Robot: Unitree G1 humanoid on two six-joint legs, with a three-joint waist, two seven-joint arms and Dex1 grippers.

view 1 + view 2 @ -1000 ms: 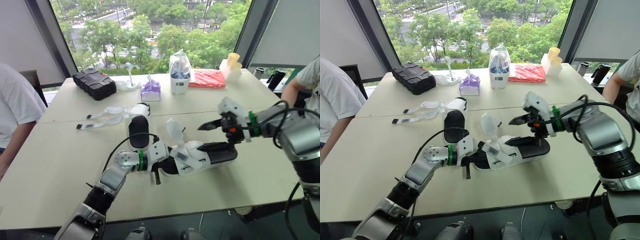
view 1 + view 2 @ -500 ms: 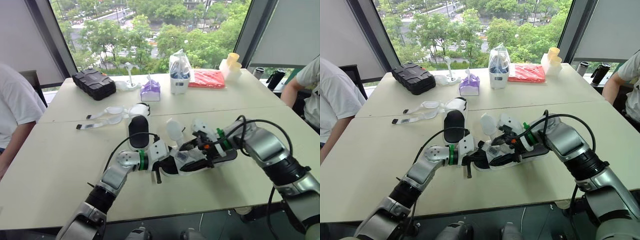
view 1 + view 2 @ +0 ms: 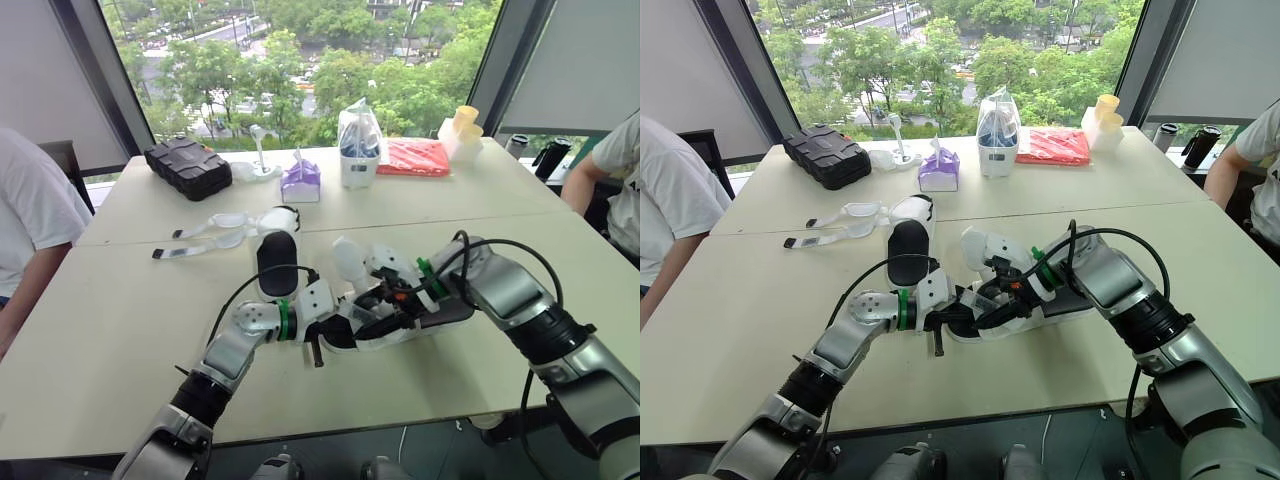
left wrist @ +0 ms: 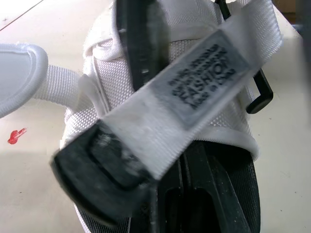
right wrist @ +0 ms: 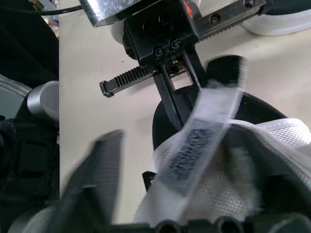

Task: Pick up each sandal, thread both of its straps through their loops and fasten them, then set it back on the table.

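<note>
The near sandal (image 3: 405, 318), white with a black sole, lies flat at the middle of the table (image 3: 120, 330). My left gripper (image 3: 322, 335) is shut on the sole's left end; its fingers (image 5: 174, 97) show in the right wrist view. A white strap with a grey label (image 4: 204, 87) crosses the upper. My right gripper (image 3: 378, 303) is low over the sandal, open, with that strap (image 5: 199, 131) between its blurred fingers. The far sandal (image 3: 277, 250) lies flat behind, its two straps (image 3: 205, 235) spread out to the left.
Along the far side stand a black case (image 3: 188, 165), a purple item (image 3: 301, 182), a clear bagged container (image 3: 360, 135), a red cloth (image 3: 415, 157) and yellow cups (image 3: 463, 128). A person (image 3: 30, 220) sits at the left, another (image 3: 612, 160) at the right.
My right gripper swung left and down from above the sandal's right end to the strap over its upper. The left gripper has kept its hold in place.
</note>
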